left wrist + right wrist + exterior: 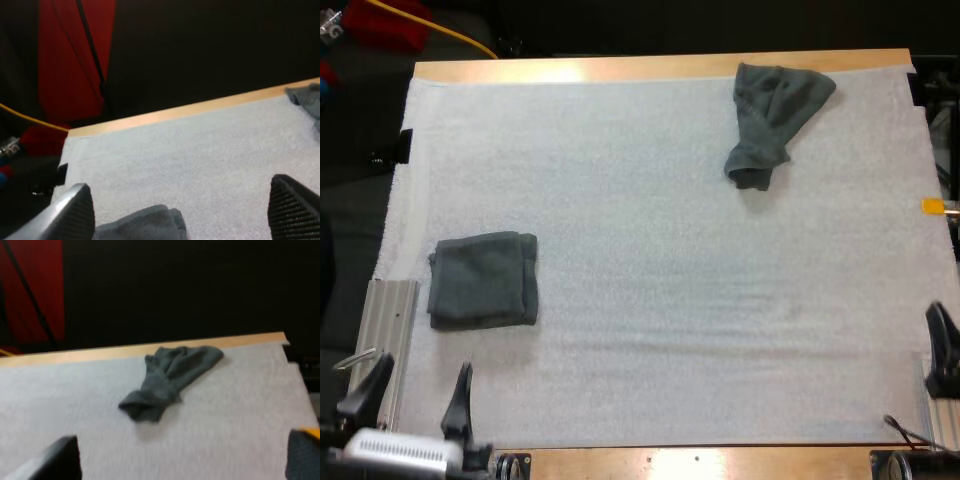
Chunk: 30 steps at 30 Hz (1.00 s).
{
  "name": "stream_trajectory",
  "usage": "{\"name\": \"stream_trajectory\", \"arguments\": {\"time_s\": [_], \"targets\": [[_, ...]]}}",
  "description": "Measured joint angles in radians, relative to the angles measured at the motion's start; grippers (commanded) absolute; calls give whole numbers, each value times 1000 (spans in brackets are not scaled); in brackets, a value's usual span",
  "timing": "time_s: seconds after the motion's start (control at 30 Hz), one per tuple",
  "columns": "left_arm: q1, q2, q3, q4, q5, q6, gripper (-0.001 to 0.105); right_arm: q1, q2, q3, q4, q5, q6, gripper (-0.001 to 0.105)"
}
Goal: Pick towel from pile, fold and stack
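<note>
Two soft, dark grey-green towels lie well apart: a crumpled towel (775, 120), bunched and tapering, at the far right, and a folded towel (483, 279), a squarish pad, at the near left. Both rest on the grainy white mat (650, 300) over the wooden table (650, 68). The left gripper (425, 368), on the near side of the folded towel, and the right gripper (177, 455), at the near right edge, each spread two black fingers wide, holding nothing.

The white mat (670, 300) is looking matt and finely grained, lying on a table (620, 68) of pale, smooth, faintly shining wood. The crumpled towel (770, 115) at one o'clock and the folded towel (483, 280) at eight o'clock are showing soft, matt cloth. The left gripper (180, 182) is showing fingers (295, 210) of black, finely patterned material.
</note>
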Motion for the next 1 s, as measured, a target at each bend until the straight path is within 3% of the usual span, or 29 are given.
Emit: {"name": "stream_trajectory", "arguments": {"time_s": [0.23, 0.67, 0.83, 1.0], "targets": [[0, -110, -7, 43, 34, 0, 69, 0, -147, 0, 80, 0, 0, 79], [0, -115, -6, 196, 73, 0, 69, 0, -255, -2, 152, 60, 0, 79], [0, -115, -4, 202, 77, 19, 69, 0, -255, 36, 184, 60, 0, 79], [0, -115, 17, 141, 79, 27, 69, 0, -254, 124, 96, 60, -3, 79]]}}
